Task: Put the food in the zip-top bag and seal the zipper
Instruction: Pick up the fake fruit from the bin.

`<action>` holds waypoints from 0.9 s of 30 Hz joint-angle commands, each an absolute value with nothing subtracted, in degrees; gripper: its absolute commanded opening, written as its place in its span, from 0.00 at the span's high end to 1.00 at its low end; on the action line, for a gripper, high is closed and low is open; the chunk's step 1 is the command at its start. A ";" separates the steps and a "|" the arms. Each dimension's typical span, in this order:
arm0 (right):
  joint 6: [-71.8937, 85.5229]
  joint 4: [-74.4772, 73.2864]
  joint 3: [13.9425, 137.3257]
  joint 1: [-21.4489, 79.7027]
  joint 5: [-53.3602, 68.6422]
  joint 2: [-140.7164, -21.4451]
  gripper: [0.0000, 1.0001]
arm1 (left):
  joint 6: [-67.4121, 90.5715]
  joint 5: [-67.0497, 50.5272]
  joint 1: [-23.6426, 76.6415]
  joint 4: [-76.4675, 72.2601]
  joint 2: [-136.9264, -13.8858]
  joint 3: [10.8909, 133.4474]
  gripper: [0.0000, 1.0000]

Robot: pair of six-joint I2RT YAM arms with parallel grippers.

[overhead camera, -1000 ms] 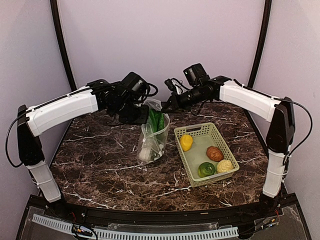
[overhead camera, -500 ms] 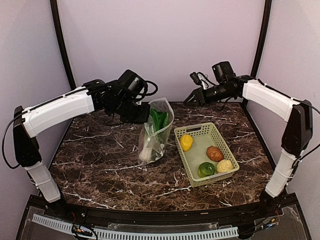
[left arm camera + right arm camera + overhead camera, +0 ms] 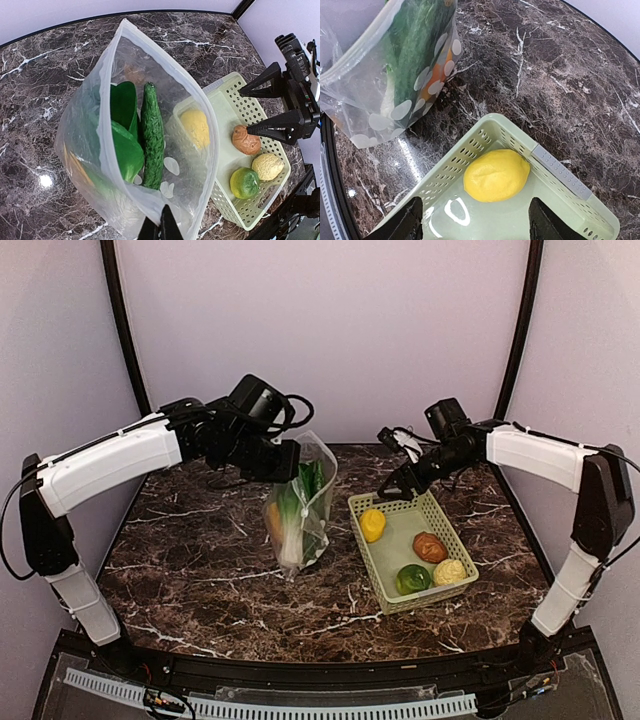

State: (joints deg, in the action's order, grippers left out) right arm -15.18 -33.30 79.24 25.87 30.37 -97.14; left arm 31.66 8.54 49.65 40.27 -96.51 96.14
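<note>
Swung off the bag (image 3: 298, 510), my right end effector (image 3: 477, 222) hovers spread over the lemon (image 3: 496, 175); my left end effector (image 3: 160, 226) pinches its rim.

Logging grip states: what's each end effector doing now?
Left end effector: closed, pinching the zip-top bag rim.
Right end effector: open, empty, above the lemon.
</note>
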 commanded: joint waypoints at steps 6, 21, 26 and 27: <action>-14.66 -32.45 79.11 26.01 27.69 -103.87 0.25 | 31.02 9.10 49.56 39.04 -92.06 93.15 0.99; -8.03 -35.61 84.49 26.19 29.61 -113.28 0.01 | 32.10 9.32 49.55 37.55 -89.70 89.27 0.99; -6.66 -36.49 86.31 26.91 29.21 -115.65 0.01 | 32.69 9.04 49.52 36.70 -88.95 87.87 0.99; -6.41 -36.63 86.53 27.12 28.88 -115.97 0.01 | 32.89 9.05 49.56 36.63 -88.86 87.51 0.99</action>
